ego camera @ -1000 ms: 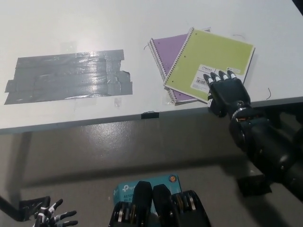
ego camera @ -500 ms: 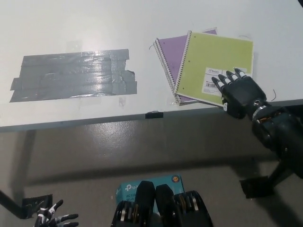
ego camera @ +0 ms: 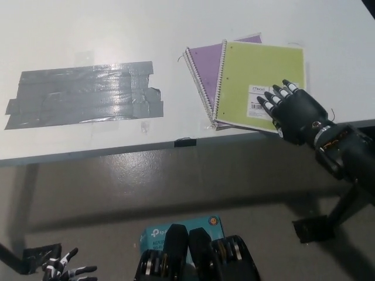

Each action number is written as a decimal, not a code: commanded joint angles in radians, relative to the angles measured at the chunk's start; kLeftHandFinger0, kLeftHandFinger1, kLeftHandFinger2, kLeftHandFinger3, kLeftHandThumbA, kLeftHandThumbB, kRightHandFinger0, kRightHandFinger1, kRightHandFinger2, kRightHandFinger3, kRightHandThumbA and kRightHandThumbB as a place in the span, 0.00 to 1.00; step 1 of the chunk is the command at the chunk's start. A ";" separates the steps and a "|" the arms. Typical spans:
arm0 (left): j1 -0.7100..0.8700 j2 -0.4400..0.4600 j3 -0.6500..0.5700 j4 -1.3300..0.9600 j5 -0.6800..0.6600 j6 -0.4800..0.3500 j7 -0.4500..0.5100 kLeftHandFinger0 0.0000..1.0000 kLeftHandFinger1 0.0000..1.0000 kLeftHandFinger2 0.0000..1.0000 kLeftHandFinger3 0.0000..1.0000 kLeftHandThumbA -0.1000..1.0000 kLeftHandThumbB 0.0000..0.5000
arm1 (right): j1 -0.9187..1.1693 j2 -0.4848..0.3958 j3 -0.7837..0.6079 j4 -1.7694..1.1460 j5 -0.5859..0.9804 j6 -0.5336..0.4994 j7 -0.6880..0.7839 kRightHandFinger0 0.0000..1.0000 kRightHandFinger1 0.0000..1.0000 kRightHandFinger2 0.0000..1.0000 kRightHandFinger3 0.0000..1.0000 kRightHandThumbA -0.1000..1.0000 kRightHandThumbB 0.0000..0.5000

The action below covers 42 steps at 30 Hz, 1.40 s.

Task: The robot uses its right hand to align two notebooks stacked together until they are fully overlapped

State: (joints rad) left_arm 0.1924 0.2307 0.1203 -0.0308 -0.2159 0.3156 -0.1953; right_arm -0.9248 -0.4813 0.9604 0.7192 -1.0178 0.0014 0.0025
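A lime-green spiral notebook (ego camera: 258, 79) lies on top of a purple spiral notebook (ego camera: 204, 63) near the white table's front edge. The green one sits almost square to the table, while the purple one sticks out to its left, tilted. My black right hand (ego camera: 293, 111) rests flat and open with its fingertips (ego camera: 275, 96) on the green cover's lower right corner, by the white label. My left hand (ego camera: 64, 268) hangs low at the picture's bottom left, fingers spread, away from the table.
A broad patch of grey tape (ego camera: 85, 93) covers the table (ego camera: 176, 23) at the left. A small black clip (ego camera: 186, 141) sits on the front edge. A teal box (ego camera: 176, 229) lies on the floor below.
The green notebook has turned counterclockwise under my right hand, from tilted to nearly square with the table edge. My right hand and forearm swung to the right.
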 commanded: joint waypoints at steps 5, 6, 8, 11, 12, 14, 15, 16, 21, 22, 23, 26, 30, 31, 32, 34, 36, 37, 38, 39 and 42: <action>0.004 0.016 0.006 -0.022 -0.003 -0.016 -0.010 0.65 0.67 0.67 1.00 1.00 1.00 | -0.070 0.071 0.010 0.020 -0.060 -0.087 0.034 1.00 1.00 1.00 1.00 1.00 0.76; 0.007 0.013 0.001 -0.023 0.000 -0.018 -0.009 0.65 0.67 0.67 1.00 1.00 1.00 | -0.079 0.075 0.013 0.025 -0.075 -0.089 0.018 1.00 1.00 1.00 1.00 1.00 0.76; 0.011 0.014 0.000 -0.029 0.001 -0.016 -0.010 0.60 0.68 0.68 1.00 1.00 1.00 | -0.083 0.076 0.011 0.026 -0.084 -0.094 0.004 1.00 1.00 1.00 1.00 1.00 0.76; 0.009 0.015 -0.004 -0.035 0.004 -0.009 -0.009 0.61 0.69 0.71 1.00 1.00 1.00 | -0.080 0.060 0.015 0.028 -0.105 -0.095 0.022 1.00 1.00 1.00 1.00 1.00 0.78; 0.008 0.015 -0.005 -0.036 0.004 -0.008 -0.009 0.61 0.69 0.71 1.00 1.00 1.00 | -0.079 0.059 0.011 0.026 -0.108 -0.096 0.023 1.00 1.00 1.00 1.00 1.00 0.78; 0.006 0.016 -0.003 -0.036 0.002 -0.010 -0.009 0.61 0.67 0.69 1.00 1.00 1.00 | -0.075 0.053 0.008 0.019 -0.111 -0.085 0.060 1.00 1.00 1.00 1.00 1.00 0.79; 0.007 0.017 -0.004 -0.038 0.002 -0.011 -0.012 0.62 0.67 0.68 1.00 1.00 1.00 | -0.073 0.048 0.009 0.024 -0.115 -0.086 0.055 1.00 1.00 1.00 1.00 1.00 0.79; 0.007 0.017 -0.005 -0.040 0.001 -0.012 -0.013 0.63 0.67 0.67 1.00 1.00 1.00 | -0.071 0.046 0.008 0.026 -0.118 -0.087 0.052 1.00 1.00 1.00 1.00 1.00 0.79; 0.009 0.021 -0.004 -0.041 0.000 -0.021 -0.017 0.59 0.67 0.67 1.00 1.00 1.00 | -0.064 0.025 -0.006 0.030 -0.119 -0.108 0.040 1.00 1.00 1.00 1.00 1.00 0.75; 0.007 0.021 -0.003 -0.037 -0.003 -0.019 -0.018 0.62 0.70 0.68 1.00 1.00 1.00 | -0.067 0.019 0.005 0.046 -0.137 -0.112 0.019 1.00 1.00 1.00 1.00 1.00 0.76; 0.006 0.023 -0.006 -0.036 0.001 -0.020 -0.019 0.63 0.70 0.69 1.00 1.00 1.00 | -0.069 0.017 0.009 0.050 -0.144 -0.111 0.025 1.00 1.00 1.00 1.00 1.00 0.77; 0.006 0.019 -0.004 -0.035 -0.003 -0.017 -0.016 0.64 0.69 0.69 1.00 1.00 1.00 | -0.067 -0.004 0.010 0.057 -0.160 -0.124 -0.005 1.00 1.00 1.00 1.00 1.00 0.79; 0.004 0.023 -0.003 -0.039 -0.001 -0.010 -0.015 0.63 0.69 0.69 1.00 1.00 1.00 | -0.063 -0.011 -0.004 0.068 -0.152 -0.135 -0.021 1.00 1.00 1.00 1.00 1.00 0.78; 0.002 0.023 -0.004 -0.035 -0.004 -0.010 -0.018 0.62 0.68 0.69 1.00 1.00 1.00 | -0.067 -0.022 -0.007 0.058 -0.149 -0.151 -0.023 1.00 1.00 1.00 1.00 1.00 0.75; 0.003 0.024 -0.006 -0.034 -0.001 -0.012 -0.019 0.62 0.68 0.69 1.00 1.00 1.00 | -0.067 -0.028 -0.009 0.053 -0.146 -0.160 -0.022 1.00 1.00 1.00 1.00 1.00 0.75; 0.008 0.023 -0.008 -0.039 0.005 -0.014 -0.015 0.62 0.68 0.68 1.00 1.00 1.00 | -0.073 -0.041 -0.011 0.043 -0.149 -0.179 -0.029 1.00 1.00 1.00 1.00 1.00 0.72; 0.008 0.020 0.000 -0.042 -0.010 -0.007 -0.016 0.58 0.66 0.67 1.00 1.00 1.00 | -0.080 -0.044 -0.004 0.047 -0.168 -0.184 -0.040 1.00 1.00 1.00 1.00 1.00 0.72; 0.008 0.022 -0.001 -0.041 -0.006 -0.008 -0.015 0.57 0.66 0.67 1.00 1.00 1.00 | -0.083 -0.047 0.006 0.047 -0.192 -0.172 -0.048 1.00 1.00 1.00 1.00 1.00 0.74; 0.008 0.025 -0.004 -0.041 0.000 -0.007 -0.015 0.56 0.65 0.68 1.00 1.00 1.00 | -0.077 -0.054 0.001 0.037 -0.185 -0.183 -0.038 1.00 1.00 1.00 1.00 1.00 0.71; 0.008 0.027 -0.006 -0.040 0.003 -0.007 -0.015 0.57 0.65 0.68 1.00 1.00 1.00 | -0.073 -0.058 -0.001 0.034 -0.185 -0.184 -0.037 1.00 1.00 1.00 1.00 1.00 0.72; 0.007 0.027 -0.007 -0.036 0.001 -0.017 -0.019 0.53 0.62 0.67 1.00 1.00 1.00 | -0.061 -0.063 0.002 0.050 -0.189 -0.203 -0.048 1.00 1.00 1.00 1.00 1.00 0.74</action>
State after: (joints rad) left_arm 0.1924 0.2376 0.1154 -0.0367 -0.2155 0.3166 -0.1964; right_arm -0.9691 -0.5113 0.9584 0.7585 -1.1721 -0.1500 -0.0418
